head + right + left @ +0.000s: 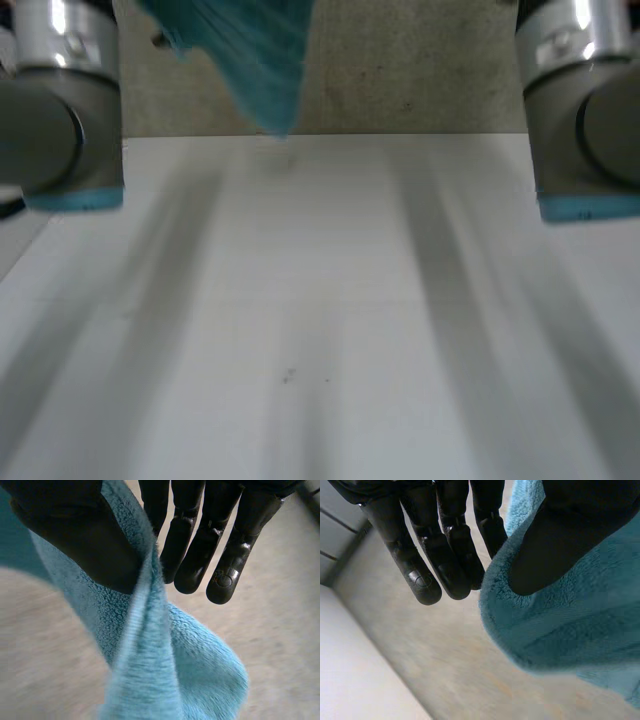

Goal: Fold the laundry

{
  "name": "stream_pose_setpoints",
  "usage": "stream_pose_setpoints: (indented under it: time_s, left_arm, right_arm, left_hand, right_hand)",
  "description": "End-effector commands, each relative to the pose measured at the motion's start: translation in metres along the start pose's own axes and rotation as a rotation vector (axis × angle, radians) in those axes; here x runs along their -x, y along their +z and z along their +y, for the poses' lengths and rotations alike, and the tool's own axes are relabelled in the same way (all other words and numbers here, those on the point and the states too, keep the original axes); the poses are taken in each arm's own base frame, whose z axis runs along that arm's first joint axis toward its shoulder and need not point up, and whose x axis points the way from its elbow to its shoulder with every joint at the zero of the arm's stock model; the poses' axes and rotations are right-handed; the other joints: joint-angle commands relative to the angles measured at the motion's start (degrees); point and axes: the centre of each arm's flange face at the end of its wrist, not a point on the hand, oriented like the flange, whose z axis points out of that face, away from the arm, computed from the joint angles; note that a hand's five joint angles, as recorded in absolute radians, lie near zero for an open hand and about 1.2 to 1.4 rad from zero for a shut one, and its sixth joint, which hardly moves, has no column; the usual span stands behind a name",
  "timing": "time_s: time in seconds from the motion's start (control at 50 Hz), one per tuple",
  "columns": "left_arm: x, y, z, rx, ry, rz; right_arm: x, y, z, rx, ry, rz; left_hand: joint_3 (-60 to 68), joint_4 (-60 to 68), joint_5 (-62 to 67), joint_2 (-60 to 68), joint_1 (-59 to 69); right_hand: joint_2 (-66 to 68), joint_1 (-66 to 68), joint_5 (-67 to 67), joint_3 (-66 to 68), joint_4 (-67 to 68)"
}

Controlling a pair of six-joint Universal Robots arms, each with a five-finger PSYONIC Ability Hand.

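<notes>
Got the teal towel up off the white worktop, hanging over its far edge, nearer my left arm than my right arm. Left hand has its fingers pretty much straight, with the thumb pinching the towel's edge. Right hand is the same deal, thumb clamping a fold of towel against straight fingers.

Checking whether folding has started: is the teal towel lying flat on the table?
No, the teal towel hangs down near the white table's far edge, not spread on it.
</notes>
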Motion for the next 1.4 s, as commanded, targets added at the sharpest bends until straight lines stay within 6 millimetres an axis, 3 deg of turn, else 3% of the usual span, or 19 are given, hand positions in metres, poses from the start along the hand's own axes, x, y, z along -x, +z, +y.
stream_pose_setpoints:
  time_s: [0.02, 0.06, 0.08, 0.1, 0.14, 0.16, 0.18, 0.26, 0.32, 0.42, 0.52, 0.54, 0.56, 0.7, 0.98, 1.12, 1.4]
  left_arm:
    - [-0.035, -0.078, 0.032, 0.202, -0.004, 0.2]
    - [-0.046, -0.108, 0.044, 0.277, -0.013, 0.268]
    - [-0.046, -0.108, 0.044, 0.277, -0.013, 0.268]
    - [-0.058, -0.137, 0.05, 0.338, -0.018, 0.337]
    - [-0.064, -0.149, 0.052, 0.362, -0.02, 0.367]
    - [-0.075, -0.168, 0.057, 0.401, -0.025, 0.42]
    - [-0.084, -0.184, 0.059, 0.433, -0.034, 0.463]
    - [-0.091, -0.203, 0.059, 0.466, -0.04, 0.51]
    - [-0.091, -0.213, 0.059, 0.497, -0.043, 0.537]
    - [-0.09, -0.217, 0.058, 0.522, -0.042, 0.561]
    - [-0.09, -0.217, 0.058, 0.523, -0.038, 0.573]
    - [-0.091, -0.217, 0.058, 0.521, -0.038, 0.576]
    - [-0.091, -0.219, 0.059, 0.524, -0.032, 0.581]
    - [-0.078, -0.221, 0.08, 0.619, -0.024, 0.583]
    - [-0.052, -0.235, 0.093, 0.883, -0.284, 0.618]
    - [-0.041, -0.233, 0.105, 0.924, -0.279, 0.583]
    - [-0.041, -0.224, 0.136, 0.876, -0.243, 0.511]
  right_arm:
    - [0.044, -0.059, 0.045, 0.23, 0.027, -0.233]
    - [0.053, -0.071, 0.054, 0.275, 0.046, -0.269]
    - [0.062, -0.083, 0.068, 0.325, 0.067, -0.303]
    - [0.07, -0.091, 0.076, 0.355, 0.079, -0.326]
    - [0.085, -0.105, 0.092, 0.413, 0.107, -0.37]
    - [0.098, -0.12, 0.106, 0.47, 0.13, -0.414]
    - [0.099, -0.12, 0.106, 0.47, 0.131, -0.414]
    - [0.125, -0.16, 0.133, 0.641, 0.174, -0.535]
    - [0.13, -0.177, 0.134, 0.718, 0.181, -0.607]
    - [0.123, -0.185, 0.135, 0.782, 0.182, -0.634]
    - [0.108, -0.182, 0.123, 0.773, 0.222, -0.594]
    - [0.106, -0.182, 0.122, 0.776, 0.235, -0.583]
    - [0.102, -0.18, 0.119, 0.777, 0.295, -0.55]
    - [0.093, -0.175, 0.117, 0.789, 0.42, -0.504]
    - [0.078, -0.161, 0.113, 0.796, 0.538, -0.412]
    - [0.068, -0.156, 0.121, 0.835, 0.586, -0.363]
    - [0.052, -0.151, 0.139, 0.888, 0.591, -0.331]
  left_hand:
    - [11.5, 11.5, 14.2, 11.3, 15.7]
    - [11.5, 11.5, 14.2, 11.3, 15.7]
    - [11.5, 11.5, 14.2, 11.3, 15.7]
    - [11.5, 11.5, 14.2, 11.3, 15.7]
    - [11.5, 11.5, 14.2, 11.3, 15.7]
    - [11.5, 11.5, 14.2, 11.3, 15.7]
    - [11.5, 11.5, 14.2, 11.3, 15.7]
    - [11.5, 11.5, 14.2, 11.3, 15.7]
    - [11.5, 11.5, 14.2, 11.3, 15.7]
    - [11.5, 11.5, 14.2, 11.3, 15.7]
    - [10.7, 10.7, 13.4, 10.5, 14.9]
    - [-4.8, -4.8, -2.1, -5.0, -0.6]
    - [-28.2, -28.3, -25.6, -28.5, -24.0]
    - [-42.8, -42.8, -40.1, -43.0, -38.6]
    - [-49.3, -49.4, -46.7, -49.6, -45.1]
    - [-48.8, -48.9, -46.2, -49.1, -44.6]
    - [-46.8, -46.8, -44.2, -47.1, -42.6]
  right_hand:
    - [11.6, 25.3, 13.5, 11.9, 11.5]
    - [11.6, 25.3, 13.5, 11.9, 11.5]
    - [11.6, 25.3, 13.5, 11.9, 11.5]
    - [11.6, 25.3, 13.5, 11.9, 11.5]
    - [11.6, 25.3, 13.5, 11.9, 11.5]
    - [11.6, 25.3, 13.5, 11.9, 11.5]
    - [11.6, 25.3, 13.5, 11.9, 11.5]
    - [11.6, 25.3, 13.5, 11.9, 11.5]
    - [11.6, 25.3, 13.5, 11.9, 11.5]
    - [7.2, 20.9, 9.0, 7.4, 7.1]
    - [8.5, 22.2, 10.3, 8.8, 8.4]
    - [9.5, 23.2, 11.3, 9.8, 9.4]
    - [11.6, 25.3, 13.5, 11.9, 11.5]
    - [11.6, 25.3, 13.5, 11.9, 11.5]
    - [11.6, 25.3, 13.5, 11.9, 11.5]
    - [11.6, 25.3, 13.5, 11.9, 11.5]
    - [11.6, 25.3, 13.5, 11.9, 11.5]
